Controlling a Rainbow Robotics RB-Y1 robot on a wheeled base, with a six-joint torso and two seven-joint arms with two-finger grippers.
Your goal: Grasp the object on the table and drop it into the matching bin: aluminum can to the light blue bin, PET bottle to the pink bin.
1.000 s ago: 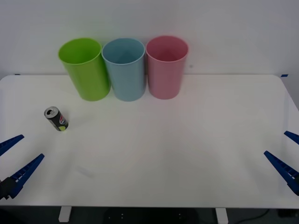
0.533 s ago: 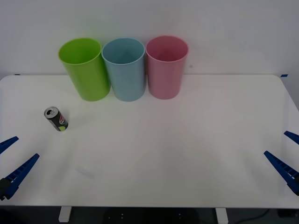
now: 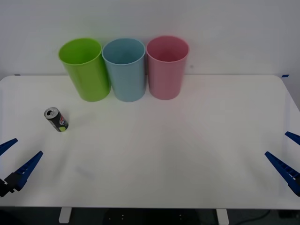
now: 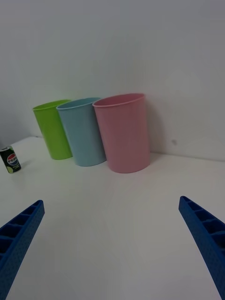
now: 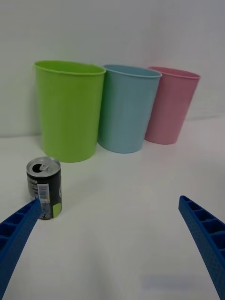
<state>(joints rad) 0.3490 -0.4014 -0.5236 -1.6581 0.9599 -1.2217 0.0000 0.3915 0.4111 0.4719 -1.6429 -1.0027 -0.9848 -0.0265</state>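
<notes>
While upright on the table (image 3: 178, 154) at its left side, axis vertical, the aluminum can (image 3: 56, 119) stands ahead of the left gripper (image 3: 16, 161), fingers spread and empty; the right gripper (image 3: 291, 157), likewise spread, waits well apart.

Blue ribbed tapered fingers (image 3: 26, 166)

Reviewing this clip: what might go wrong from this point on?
1. The aluminum can is small and stands upright, well ahead of the open left pincer; a glancing finger could tip it and send it rolling.
2. The light blue bin sits tight between the lime green bin and the pink bin, so an off-centre release may land in the wrong one.
</notes>
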